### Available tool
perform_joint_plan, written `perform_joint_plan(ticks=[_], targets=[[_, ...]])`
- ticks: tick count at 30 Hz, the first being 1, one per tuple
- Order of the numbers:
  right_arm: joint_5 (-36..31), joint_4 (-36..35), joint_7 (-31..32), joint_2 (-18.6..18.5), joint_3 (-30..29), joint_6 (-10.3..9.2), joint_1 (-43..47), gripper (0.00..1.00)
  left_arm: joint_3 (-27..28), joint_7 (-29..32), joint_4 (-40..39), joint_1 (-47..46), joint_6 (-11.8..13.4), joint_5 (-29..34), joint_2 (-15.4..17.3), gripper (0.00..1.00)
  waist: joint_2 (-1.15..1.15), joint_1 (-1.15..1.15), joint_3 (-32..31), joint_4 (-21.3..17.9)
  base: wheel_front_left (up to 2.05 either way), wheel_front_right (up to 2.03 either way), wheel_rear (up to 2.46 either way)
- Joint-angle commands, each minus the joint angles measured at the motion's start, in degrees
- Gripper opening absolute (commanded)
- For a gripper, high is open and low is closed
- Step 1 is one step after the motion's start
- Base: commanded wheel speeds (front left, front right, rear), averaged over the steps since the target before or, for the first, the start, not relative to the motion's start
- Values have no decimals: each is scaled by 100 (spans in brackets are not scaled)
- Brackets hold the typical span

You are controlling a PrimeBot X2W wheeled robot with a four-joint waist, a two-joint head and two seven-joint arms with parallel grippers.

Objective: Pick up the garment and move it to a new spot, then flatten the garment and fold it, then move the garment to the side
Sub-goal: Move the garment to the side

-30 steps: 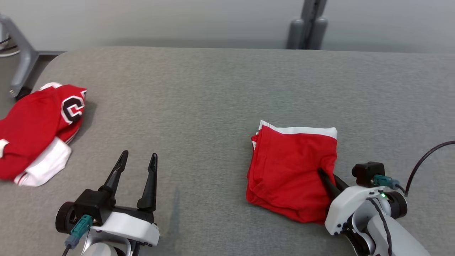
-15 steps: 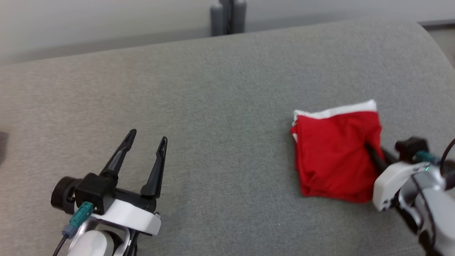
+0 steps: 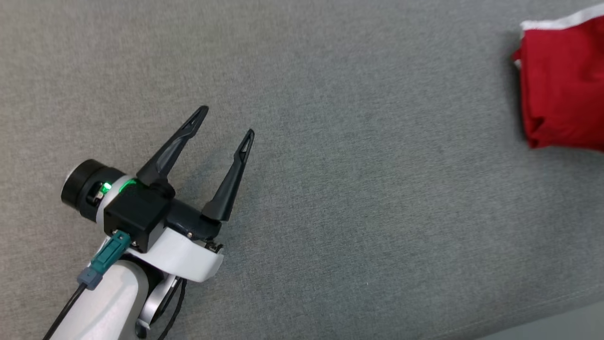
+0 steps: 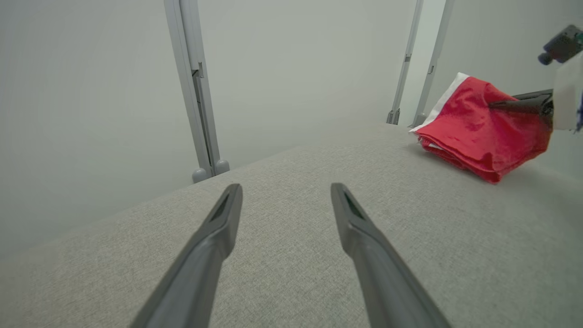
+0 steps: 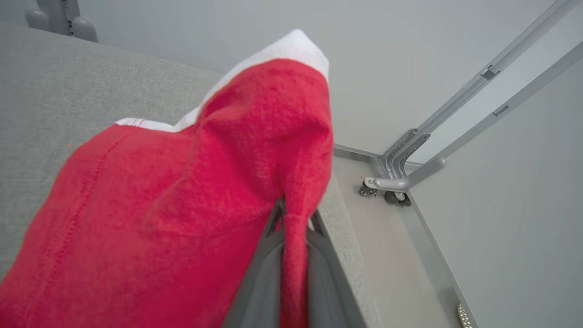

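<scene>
Here, a grey fabric table (image 3: 330,189) bears the garment (image 3: 561,85) before pale walls (image 4: 91,91).

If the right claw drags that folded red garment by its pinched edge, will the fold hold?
Probably floppy: the red garment tents up where the right claw pinches it. Its stacked layers look loose, so they may slide apart. The textured table cover likely adds drag.

Grey tbl (image 3: 358,198) w/ red garment (image 3: 561,85)
</scene>
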Motion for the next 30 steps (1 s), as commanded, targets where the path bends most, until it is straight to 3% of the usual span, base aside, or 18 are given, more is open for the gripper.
perform_joint_plan(ticks=[1, 8, 9, 11, 12, 18, 26, 30], targets=[[-67, 120, -52, -91, -89, -2, -163, 0, 7, 13, -73, -139, -35, 63, 52, 100, 0, 0, 311, 83, 0, 0, 0], [-290, 713, -178, -200, -415, -2, -647, 0, -4, 41, -278, -338, -43, 110, 108, 100, 0, 0, 673, 200, 0, 0, 0], [-325, 778, -206, -186, -448, -2, -666, 6, 6, 36, -288, -337, -35, 105, 118, 100, 0, 0, 691, 204, 0, 0, 0], [-349, 873, -241, -143, -519, -2, -701, 62, 27, 19, -293, -317, -12, 92, 136, 100, 0, 0, 712, 201, 0, 0, 0], [-369, 939, -266, -142, -580, -2, -709, 100, 30, 12, -284, -305, -8, 85, 141, 100, 0, 0, 712, 197, 0, 0, 0], [-458, 1092, -322, 27, -944, -2, -564, 100, 49, -54, -117, -189, 27, 0, 136, 100, 0, 0, 499, 117, 0, 0, 0], [-502, 344, -314, 490, -1567, -2, 212, 100, 66, -225, 213, 118, 123, -159, 40, 100, 0, 0, -112, -17, 0, 0, 0], [-567, -246, -316, 932, -1784, -2, 867, 100, 144, -346, 422, 382, 268, -313, -40, 100, 0, 0, -522, -43, 0, 0, 0]])
